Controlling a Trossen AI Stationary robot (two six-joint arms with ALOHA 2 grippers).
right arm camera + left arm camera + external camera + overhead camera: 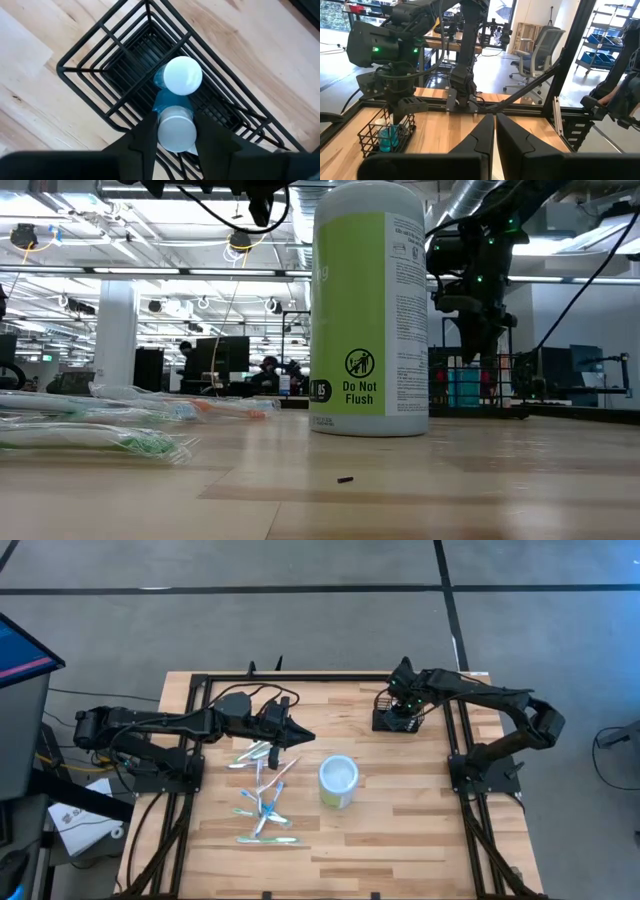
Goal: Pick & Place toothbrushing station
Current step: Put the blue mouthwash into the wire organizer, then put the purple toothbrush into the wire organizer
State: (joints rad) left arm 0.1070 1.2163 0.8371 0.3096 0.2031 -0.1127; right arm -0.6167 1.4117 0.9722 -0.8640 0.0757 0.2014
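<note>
The toothbrushing station (398, 718), my black wire basket, sits near the far right corner of the surface (400, 830), already holding two upright white-capped blue tubes (177, 102). My right hand (171, 131) hangs straight above it, fingers part open on either side of the nearer cap; I can't tell whether they touch it. I judge that I'm lined up this way to drop in vertically between the wires. My left hand (303, 737) waits pinched shut over the middle, above the wrapped toothbrushes (262, 795), just beside the white-and-green cup (338, 782), leaving the basket's side free
</note>
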